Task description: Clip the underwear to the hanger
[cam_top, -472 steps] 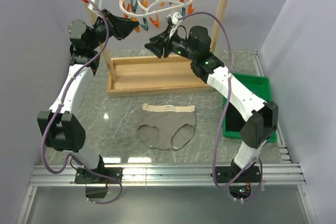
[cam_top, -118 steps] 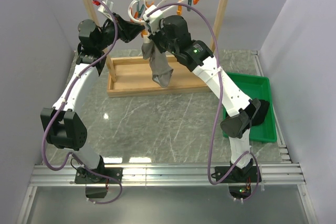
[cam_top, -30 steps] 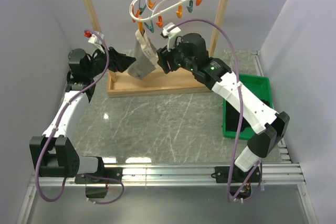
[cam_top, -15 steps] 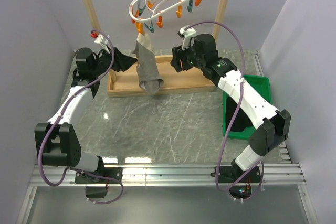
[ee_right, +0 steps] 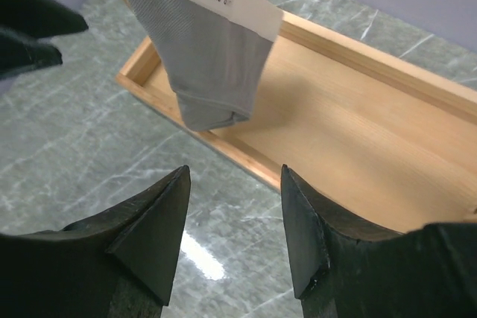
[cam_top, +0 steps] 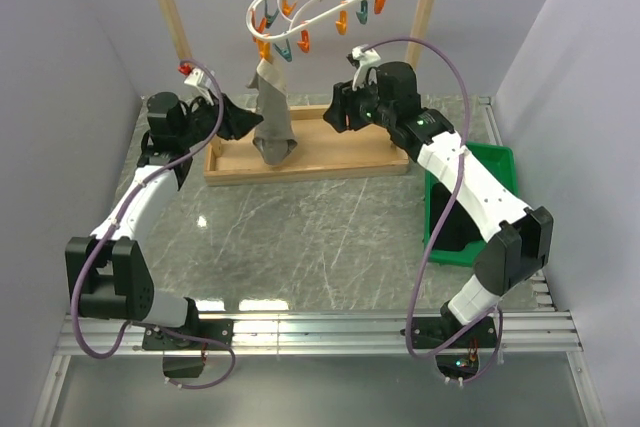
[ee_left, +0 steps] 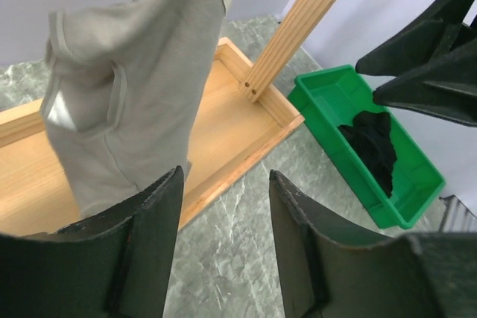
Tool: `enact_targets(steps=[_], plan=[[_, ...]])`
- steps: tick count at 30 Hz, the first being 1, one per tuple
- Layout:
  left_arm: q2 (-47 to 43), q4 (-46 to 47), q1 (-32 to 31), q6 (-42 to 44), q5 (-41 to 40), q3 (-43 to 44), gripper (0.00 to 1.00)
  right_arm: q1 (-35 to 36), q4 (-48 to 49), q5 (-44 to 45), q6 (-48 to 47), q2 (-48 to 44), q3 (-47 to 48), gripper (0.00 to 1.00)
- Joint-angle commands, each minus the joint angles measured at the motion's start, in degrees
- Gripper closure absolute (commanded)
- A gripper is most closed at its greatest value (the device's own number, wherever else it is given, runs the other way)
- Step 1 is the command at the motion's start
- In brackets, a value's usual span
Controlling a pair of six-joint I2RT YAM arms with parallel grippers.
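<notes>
The taupe underwear [cam_top: 270,117] hangs limp from a clothespin at the near left of the white hanger [cam_top: 310,9], over the wooden tray. My left gripper [cam_top: 243,117] sits just left of the cloth, open, nothing between its fingers. In the left wrist view the underwear [ee_left: 134,87] fills the upper left, above and beyond the gripper [ee_left: 225,176]. My right gripper [cam_top: 337,113] is a little to the right of the cloth, also open and empty. In the right wrist view the underwear [ee_right: 212,57], with its labelled waistband, dangles ahead of the gripper [ee_right: 234,172].
The hanger hooks on the top bar of a tall wooden rack [cam_top: 430,17] whose tray base [cam_top: 330,152] lies under the cloth. A green bin [cam_top: 480,162] with a dark cloth [ee_left: 373,135] stands at the right table edge.
The underwear has swung back and now hangs straighter. My right gripper has drawn away to the right. The left gripper has moved down and its jaws have widened.
</notes>
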Motion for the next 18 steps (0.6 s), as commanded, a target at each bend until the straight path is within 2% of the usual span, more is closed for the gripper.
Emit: enact_targets(steps=[1,3,5,11,15,18], plan=[[-4.5,-2.6,-2.2,4.6,-3.8,-1.2,0.45,-1.8,5.2,-3.8,5.2,1.1,-1.4,0.41],[-5.9,-5.2,-4.6,7.3,-6.7,-2.1,0.41,-2.6,6.8,-4.8,8.0,2.2,-2.0,0.42],[-6.7,-6.1,-7.8,8.9,-13.1,-3.7,0.37,-3.0,8.6,-5.8,9.6,2.9,-2.7,0.42],[-4.8,-3.4,-15.3,10.9,-29.5,-6.0,0.29,-3.8,11.0,-6.8,13.9,3.6,-3.6,0.43],[-1.1,0.4,-17.9,13.4,-35.8,-5.5,0.31,-4.0,12.4,-7.8,15.8,4.1,-5.0,0.44],[2.3,0.9,-17.9,14.2,-39.5,-3.1,0.38,-4.1,13.9,-8.7,16.8,5.0,-5.8,0.44]])
